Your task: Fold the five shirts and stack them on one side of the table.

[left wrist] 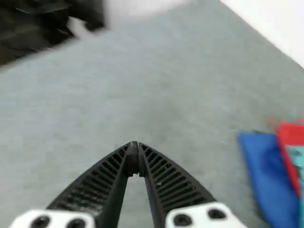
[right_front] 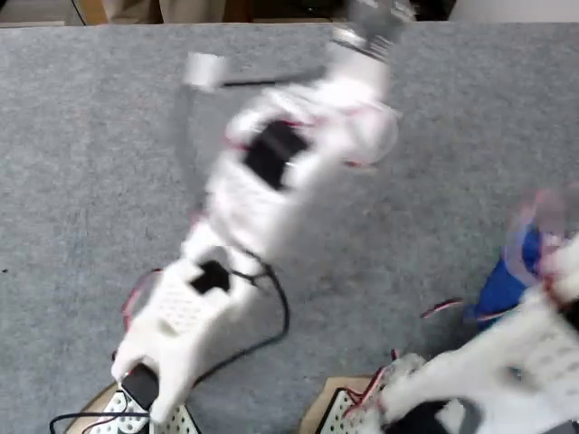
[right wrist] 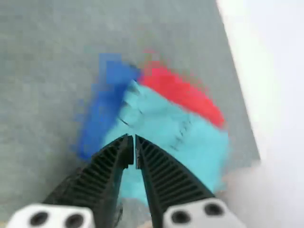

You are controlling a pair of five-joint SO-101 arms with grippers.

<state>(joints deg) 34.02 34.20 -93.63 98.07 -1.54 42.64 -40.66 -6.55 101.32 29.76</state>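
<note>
The shirts are lying in a pile at the right side of the gray table (right_front: 90,181). I think this is the stacking spot.

The right gripper (right wrist: 132,145) is moving high above the turquoise shirt (right wrist: 175,137). Its jaws are pinched together and holding nothing. The left gripper (left wrist: 133,152) is pinched together too, and empty. It is moving over bare table, well apart from the pile, maybe to stay out of the way.

The right wrist view is showing the turquoise shirt lying on top of the blue shirt (right wrist: 107,104) and the red shirt (right wrist: 183,90). In the high view the right arm is covering most of the pile. I cannot count five shirts.
</note>
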